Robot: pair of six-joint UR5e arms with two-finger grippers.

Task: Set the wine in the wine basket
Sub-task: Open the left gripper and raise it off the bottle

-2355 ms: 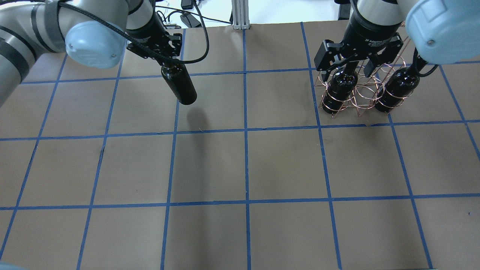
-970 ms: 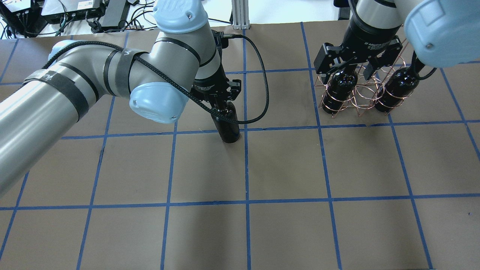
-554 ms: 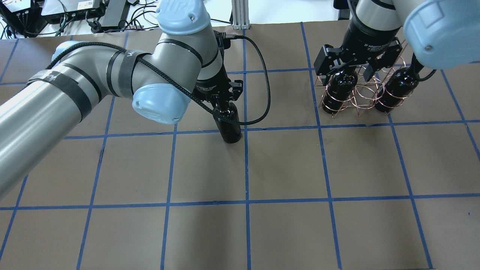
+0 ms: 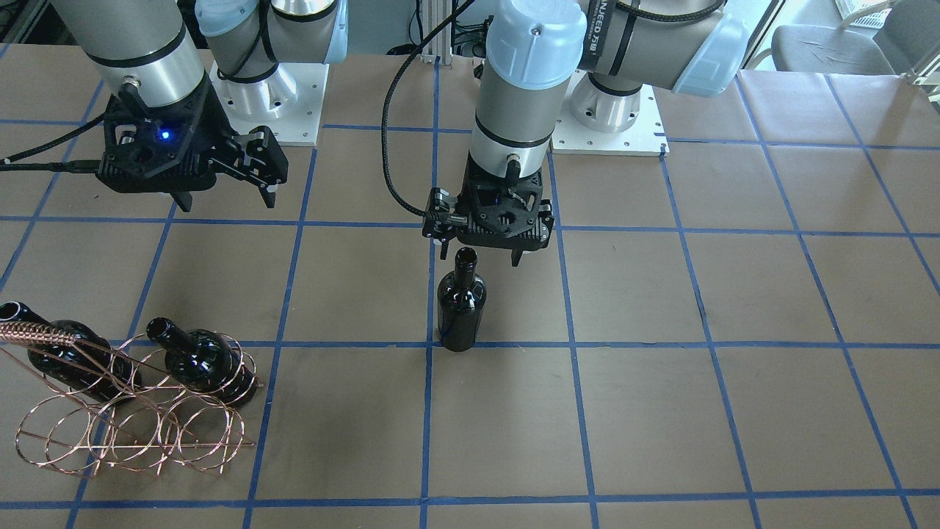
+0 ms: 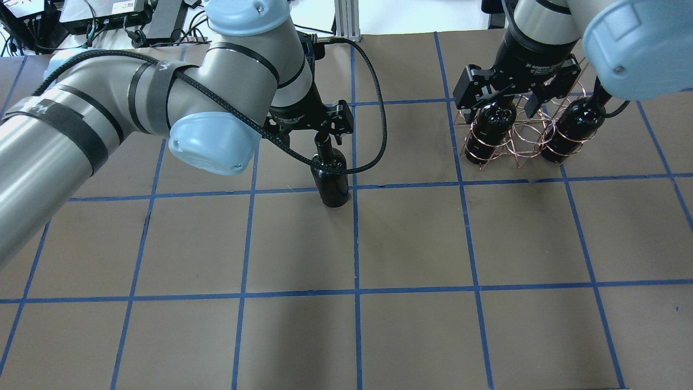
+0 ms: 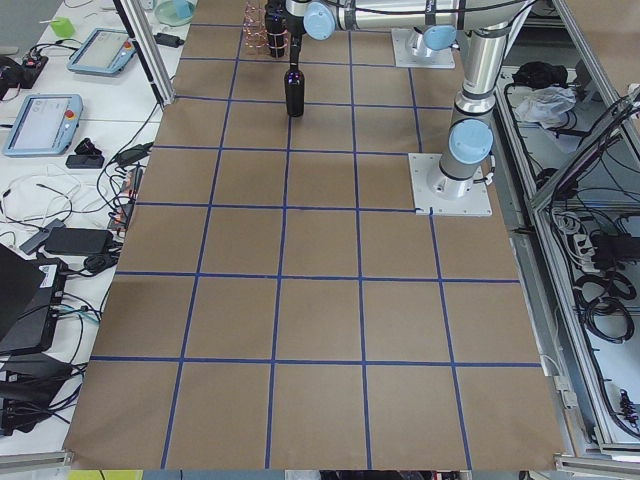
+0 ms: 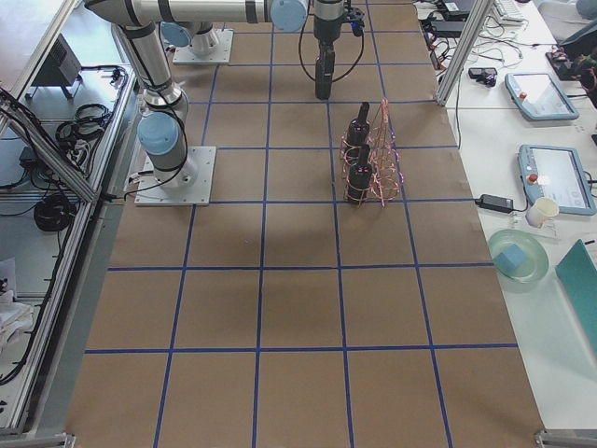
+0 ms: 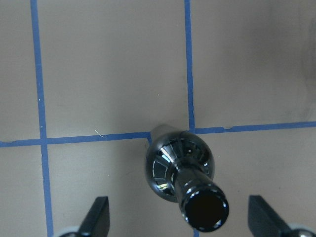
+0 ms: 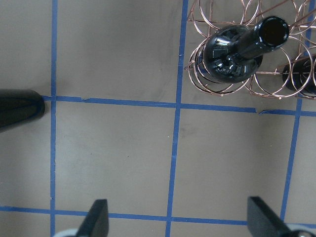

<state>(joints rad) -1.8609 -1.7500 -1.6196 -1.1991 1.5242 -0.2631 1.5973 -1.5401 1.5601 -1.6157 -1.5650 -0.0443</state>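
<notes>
**Wine stands free on the table, both pincers released**

The wine (image 4: 460,308) stands upright on the brown table (image 4: 734,367), well apart from the wine basket (image 4: 44,336), on the side of the basket that is toward the robot's left. Its base is at a crossing of the blue tape lines (image 4: 573,411).

The left gripper (image 4: 481,256) hangs directly over the wine, far from the basket. It is released: the jaws are spread wide, one on each side of the neck, and they do not touch the glass. In the left wrist view the two fingertips (image 8: 98,217) are at the lower corners and the bottle's mouth is between them with free space on both sides.

The right gripper (image 5: 506,108) is high up on the robot's side of the basket, not over it. It is also released and grasps nothing; in the right wrist view its fingertips (image 9: 98,219) are far from each other.

Two other bottles (image 4: 202,364) already sit in the basket. They lean in the copper rings with the necks pointing up and toward the robot's right. Each is at one end of the basket, with rings between them
</notes>
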